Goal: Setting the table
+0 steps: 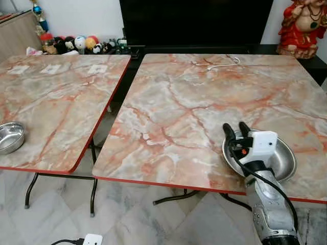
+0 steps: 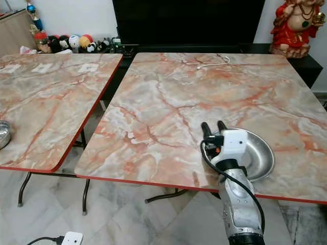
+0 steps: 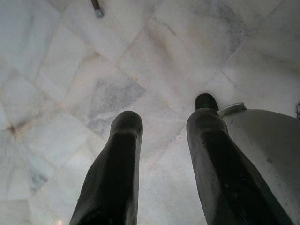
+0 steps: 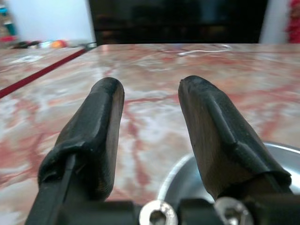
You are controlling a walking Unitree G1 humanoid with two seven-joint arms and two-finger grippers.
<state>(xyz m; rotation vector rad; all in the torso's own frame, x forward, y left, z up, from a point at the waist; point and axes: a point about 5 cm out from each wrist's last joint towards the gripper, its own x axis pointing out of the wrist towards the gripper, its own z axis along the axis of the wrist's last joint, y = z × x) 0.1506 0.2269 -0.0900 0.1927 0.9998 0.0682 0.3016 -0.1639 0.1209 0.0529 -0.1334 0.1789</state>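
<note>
Two marble tables; rt table (image 1: 204, 102) holds one steel dish (image 1: 283, 163) near its front edge. We have rt gripper (image 1: 236, 127) over dish rim, fingers spread, nothing held. Small bowl (image 1: 10, 137) waits on lt table (image 1: 56, 107). Setting barely begun, we judge.

Two tables are standing side by side with a gap between them: the left table (image 1: 56, 107) and the right table (image 1: 214, 112). A steel plate (image 1: 283, 163) is lying on the right table near the middle of its front edge, and the right gripper (image 1: 236, 127) is hovering over the plate's left rim, fingers parted. A small bowl (image 1: 10, 137) is sitting at the left table's near edge. A white cable (image 1: 222, 64) is lying at the right table's far side. Behind the tables, small toys (image 1: 76, 45) are lining up on the left, and a statue (image 1: 301, 25) is standing at the far right. The left gripper (image 3: 164, 131) is hanging over the floor (image 3: 70, 70), fingers apart.
</note>
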